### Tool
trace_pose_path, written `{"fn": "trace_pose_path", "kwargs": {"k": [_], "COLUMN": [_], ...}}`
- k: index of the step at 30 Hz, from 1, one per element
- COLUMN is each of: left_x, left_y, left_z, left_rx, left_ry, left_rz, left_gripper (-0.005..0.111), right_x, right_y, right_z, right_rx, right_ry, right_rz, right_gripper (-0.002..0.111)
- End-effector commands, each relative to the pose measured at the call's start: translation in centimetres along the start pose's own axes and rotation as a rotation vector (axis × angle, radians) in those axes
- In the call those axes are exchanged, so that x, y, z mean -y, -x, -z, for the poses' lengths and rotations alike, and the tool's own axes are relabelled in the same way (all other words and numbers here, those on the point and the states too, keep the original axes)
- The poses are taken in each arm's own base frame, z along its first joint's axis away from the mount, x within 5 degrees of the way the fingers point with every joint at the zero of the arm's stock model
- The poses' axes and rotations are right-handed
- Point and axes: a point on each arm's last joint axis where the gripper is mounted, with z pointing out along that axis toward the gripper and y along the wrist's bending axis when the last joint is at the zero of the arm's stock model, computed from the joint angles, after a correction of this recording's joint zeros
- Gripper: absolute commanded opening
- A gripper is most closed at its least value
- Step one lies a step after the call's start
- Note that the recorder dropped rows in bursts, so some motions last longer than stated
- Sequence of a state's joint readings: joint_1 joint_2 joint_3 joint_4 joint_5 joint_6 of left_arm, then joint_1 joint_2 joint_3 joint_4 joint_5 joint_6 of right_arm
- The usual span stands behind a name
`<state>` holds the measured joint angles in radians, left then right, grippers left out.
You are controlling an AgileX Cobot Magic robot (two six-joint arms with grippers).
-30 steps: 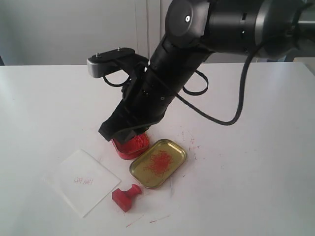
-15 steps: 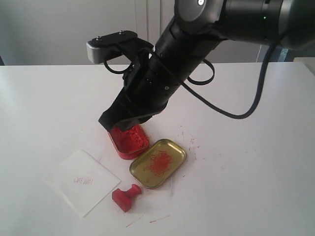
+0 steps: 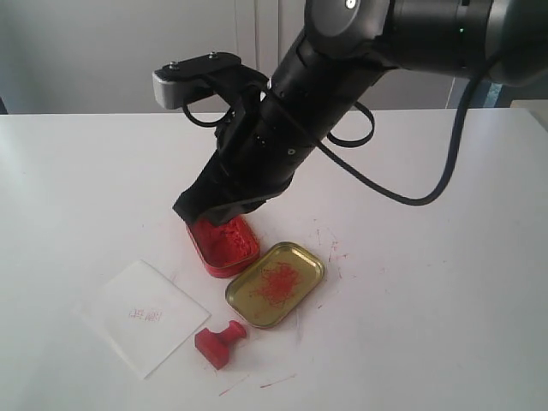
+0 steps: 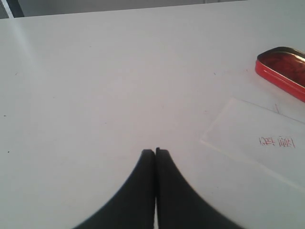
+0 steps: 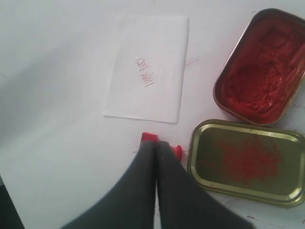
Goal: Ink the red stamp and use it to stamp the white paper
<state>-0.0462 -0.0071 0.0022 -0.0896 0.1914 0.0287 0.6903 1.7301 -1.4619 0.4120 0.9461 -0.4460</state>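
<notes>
Right gripper (image 5: 156,143) closed near ink tin (image 3: 224,244)

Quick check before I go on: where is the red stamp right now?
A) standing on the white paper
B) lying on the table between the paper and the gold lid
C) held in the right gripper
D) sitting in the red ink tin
B: the red stamp lies on its side on the table, between the white paper and the gold lid; the right gripper is shut on nothing.
</notes>
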Motion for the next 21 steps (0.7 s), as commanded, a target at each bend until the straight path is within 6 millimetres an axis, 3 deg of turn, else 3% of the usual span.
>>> {"fn": "trace_pose_path", "kwargs": {"k": [1,6,11,17,21], "left_x": [0.0,0.0,0.0,0.0,0.0], "left_y": [0.1,0.1,0.1,0.1,0.1], "left_z": [0.0,0.0,0.0,0.0,0.0], "left_rx": [-0.001,-0.001,-0.001,-0.001,-0.001], "left_ry": [0.002,0.002,0.002,0.002,0.002], "left_rz": [0.009,0.009,0.009,0.009,0.009], "left_gripper": [0.0,0.0,0.0,0.0,0.0], "right_x": [0.3,-0.7,-3.0,-5.3,-4.9], "right_y": [0.2,0.1,-1.2,-4.8,-8.9], "right_z": [0.6,2.4,7.4,13.6,17.0], "right_rx": [0.027,0.075,0.222,0.396,0.515], "right_ry": [-0.013,-0.025,-0.041,-0.068,-0.09], "right_rz": [-0.01,0.014,0.037,0.042,-0.092], "right_gripper": [0.0,0.0,0.0,0.0,0.0]}}
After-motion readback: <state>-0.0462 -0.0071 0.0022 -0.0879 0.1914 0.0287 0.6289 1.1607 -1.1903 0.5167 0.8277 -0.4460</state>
